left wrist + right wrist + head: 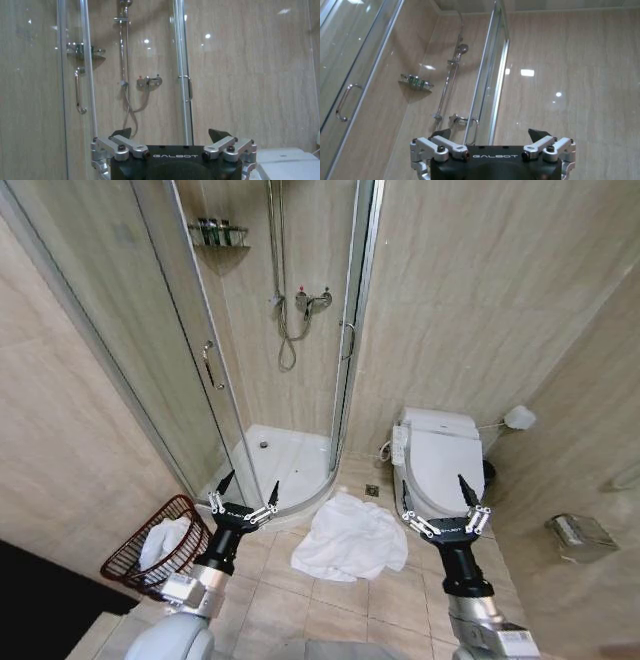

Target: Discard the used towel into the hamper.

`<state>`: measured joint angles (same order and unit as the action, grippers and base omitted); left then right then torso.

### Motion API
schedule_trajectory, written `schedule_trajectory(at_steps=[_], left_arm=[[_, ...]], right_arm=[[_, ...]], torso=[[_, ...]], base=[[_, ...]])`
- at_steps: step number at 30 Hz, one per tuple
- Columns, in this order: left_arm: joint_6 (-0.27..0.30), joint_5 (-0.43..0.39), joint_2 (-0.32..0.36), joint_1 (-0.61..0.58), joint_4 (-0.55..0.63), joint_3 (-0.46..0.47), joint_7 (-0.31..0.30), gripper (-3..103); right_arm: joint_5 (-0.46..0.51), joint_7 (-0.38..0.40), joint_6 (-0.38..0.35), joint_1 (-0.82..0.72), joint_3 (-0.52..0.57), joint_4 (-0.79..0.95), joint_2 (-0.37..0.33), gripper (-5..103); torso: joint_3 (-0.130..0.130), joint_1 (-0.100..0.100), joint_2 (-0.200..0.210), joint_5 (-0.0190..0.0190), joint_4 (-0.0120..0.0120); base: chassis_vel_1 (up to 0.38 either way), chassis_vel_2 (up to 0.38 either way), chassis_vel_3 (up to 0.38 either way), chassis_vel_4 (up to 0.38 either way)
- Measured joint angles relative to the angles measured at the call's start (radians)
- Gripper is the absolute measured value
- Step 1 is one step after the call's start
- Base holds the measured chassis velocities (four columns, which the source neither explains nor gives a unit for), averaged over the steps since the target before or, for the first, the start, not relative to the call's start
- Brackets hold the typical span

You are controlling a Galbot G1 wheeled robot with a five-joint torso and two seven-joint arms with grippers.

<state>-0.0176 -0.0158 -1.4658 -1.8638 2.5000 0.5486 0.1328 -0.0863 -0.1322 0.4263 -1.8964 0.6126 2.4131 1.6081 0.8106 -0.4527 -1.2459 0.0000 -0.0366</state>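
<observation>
Both grippers raised, jaws apart.

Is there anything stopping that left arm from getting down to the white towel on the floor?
Probably not. The left gripper is open and empty, raised beside the towel, which lies bare on the tiles between the hamper and the toilet.

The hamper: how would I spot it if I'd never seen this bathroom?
Start at the glass shower cubicle in the corner. On the tiled floor to its left, by the wall, stands the hamper, beside the left tool. It is the only reddish-brown openwork basket, with white cloth already inside.
</observation>
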Motion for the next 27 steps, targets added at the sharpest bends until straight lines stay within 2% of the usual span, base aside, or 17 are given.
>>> schedule_trajectory(at_steps=[27], left_arm=[[0.000, 0.000, 0.000, 0.000, 0.000, 0.000, 0.000, 100]], right_arm=[[0.000, 0.000, 0.000, 0.000, 0.000, 0.000, 0.000, 100]], torso=[[-0.078, 0.065, 0.142, 0.0000, 0.0000]], base=[[0.000, 0.000, 0.000, 0.000]])
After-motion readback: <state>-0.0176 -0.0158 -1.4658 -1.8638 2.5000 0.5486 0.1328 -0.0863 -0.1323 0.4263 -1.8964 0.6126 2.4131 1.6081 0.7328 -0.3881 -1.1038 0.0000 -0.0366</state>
